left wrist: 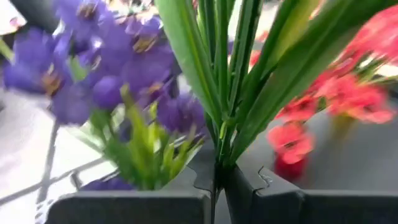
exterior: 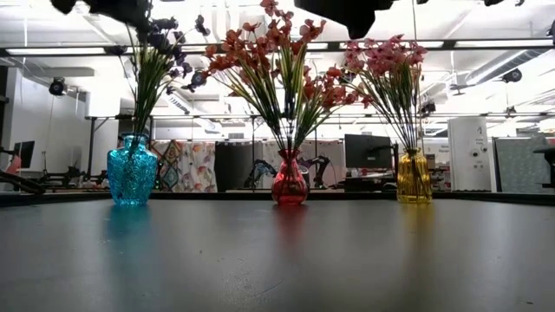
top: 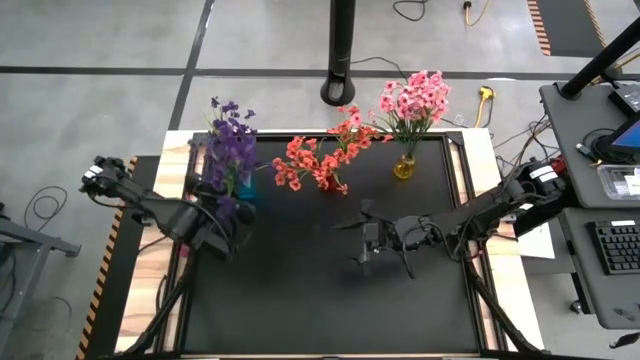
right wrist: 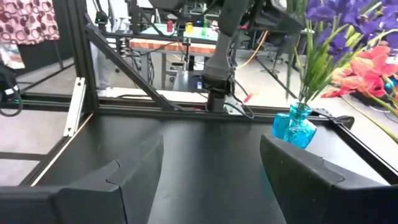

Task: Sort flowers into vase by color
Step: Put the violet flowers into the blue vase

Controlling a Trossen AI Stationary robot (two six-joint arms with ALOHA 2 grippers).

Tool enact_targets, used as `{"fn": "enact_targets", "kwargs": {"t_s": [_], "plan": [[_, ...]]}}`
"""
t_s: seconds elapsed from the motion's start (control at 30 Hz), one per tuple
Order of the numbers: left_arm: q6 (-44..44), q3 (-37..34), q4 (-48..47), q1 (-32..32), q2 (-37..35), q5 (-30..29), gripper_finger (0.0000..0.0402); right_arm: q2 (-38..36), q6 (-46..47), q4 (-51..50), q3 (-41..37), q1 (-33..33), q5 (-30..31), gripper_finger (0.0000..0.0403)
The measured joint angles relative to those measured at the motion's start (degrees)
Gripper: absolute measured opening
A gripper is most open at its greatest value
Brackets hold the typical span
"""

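Three vases stand along the table's far side. The blue vase (exterior: 132, 173) holds purple flowers (top: 232, 150), the red vase (exterior: 290, 180) coral-red flowers (top: 320, 160), and the yellow vase (top: 404, 167) pink flowers (top: 413, 100). My left gripper (top: 232, 225) is at the purple bunch, just near of the blue vase, shut on green stems. My right gripper (top: 362, 245) hangs open above the table's middle and touches nothing. In the right wrist view its fingers frame bare table, with the blue vase (right wrist: 298, 127) farther off. My left gripper (left wrist: 217, 180) pinches a bundle of thin green stems (left wrist: 219, 149) between its two fingers. The stems and leaves fan out beyond the fingers, with purple blossoms (left wrist: 118, 74) beside them. The fingers themselves hide the stems' lower end, but the low view shows that it sits in the vase.
The near half of the black table top (top: 300, 300) lies bare. A dark pole base (top: 340, 90) stands on the floor beyond the far edge. A desk with a keyboard (top: 615, 245) is to the right of the table.
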Motion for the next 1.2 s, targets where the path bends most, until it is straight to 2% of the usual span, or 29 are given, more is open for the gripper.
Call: {"fn": "enact_targets", "kwargs": {"t_s": [0.1, 0.2, 0.37, 0.5, 0.8, 0.97, 1.2], "plan": [[1.7, -2.4, 0.0, 1.6, -2.4, 2.4, 0.0000, 0.0, 0.4, -0.3, 0.0, -0.3, 0.0, 0.0257], [3.2, -4.5, 0.0, 2.6, -4.7, 2.3, 0.0000, 0.0, 0.5, -0.4, 0.0, -0.3, 0.0, 0.0256], [2.9, -8.4, 0.0, 4.6, -8.8, -2.5, 0.0000, 0.0, 0.5, -0.4, 0.0, -0.4, 0.0, 0.0260], [2.0, -11.2, 1.3, 6.2, -11.7, -4.0, 0.0000, 0.0, 0.6, -0.3, 0.0, -0.4, 0.0, 0.0265], [-1.3, -16.8, 4.4, 7.2, -13.7, -3.5, 0.0000, 0.0, 0.6, -0.3, 0.0, -0.4, 0.0, 0.0256], [-5.3, -19.1, 4.9, 7.3, -13.6, -1.5, 0.0000, 0.0, 0.6, -0.3, 0.0, -0.4, 0.0, 0.0252], [-5.6, -21.4, 8.0, 7.3, -13.6, 0.7, 0.0000, 0.0, 0.6, -0.3, 0.0, -0.4, 0.0, 0.0260]]}}
